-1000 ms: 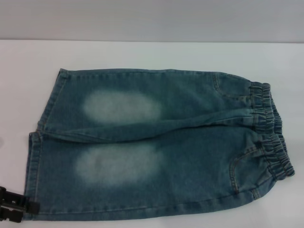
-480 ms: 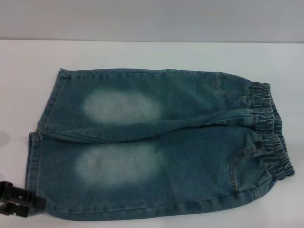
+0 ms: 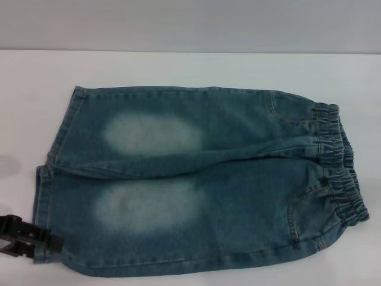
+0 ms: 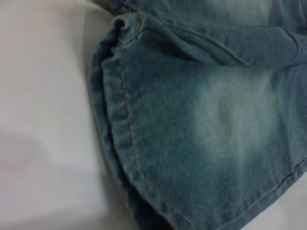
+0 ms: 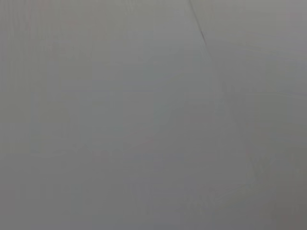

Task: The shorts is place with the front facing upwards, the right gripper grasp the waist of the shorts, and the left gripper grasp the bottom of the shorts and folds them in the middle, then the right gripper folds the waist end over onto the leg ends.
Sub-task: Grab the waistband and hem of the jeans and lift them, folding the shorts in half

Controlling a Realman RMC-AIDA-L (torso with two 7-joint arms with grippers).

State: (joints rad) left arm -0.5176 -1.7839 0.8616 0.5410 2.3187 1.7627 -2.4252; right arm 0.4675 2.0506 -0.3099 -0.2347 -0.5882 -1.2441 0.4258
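- Far left of the head view: the left gripper (image 3: 43, 245), black claw low at the table (image 3: 178, 68) edge, tips right at the near corner of the bottom of the shorts (image 3: 43, 208). Touching or overlapping the denim there; open or closed on the hem, cannot tell.
- Just beside it: two flat stitched hems, one behind the other, the near leg's hem sitting slightly further left than the far one.
- In the left wrist view: near hem (image 4: 120, 124) close up, double row of stitching, edge curving over the white surface; own fingers out of shot.
- Moving right: the shorts (image 3: 238, 179) flat on the white table, front up, legs side by side, a fold line running between them.
- Pale faded oval on each leg, far one (image 3: 152, 132) and near one (image 3: 146, 205), both left of centre.
- Further right: pocket seams with orange stitching, near pocket (image 3: 306, 214) curving toward the band.
- Far right: the waist (image 3: 339, 161), puckered elastic band, lying flat, nothing on it.
- Right gripper nowhere in the head view; right wrist view just plain grey, nothing to tell apart.
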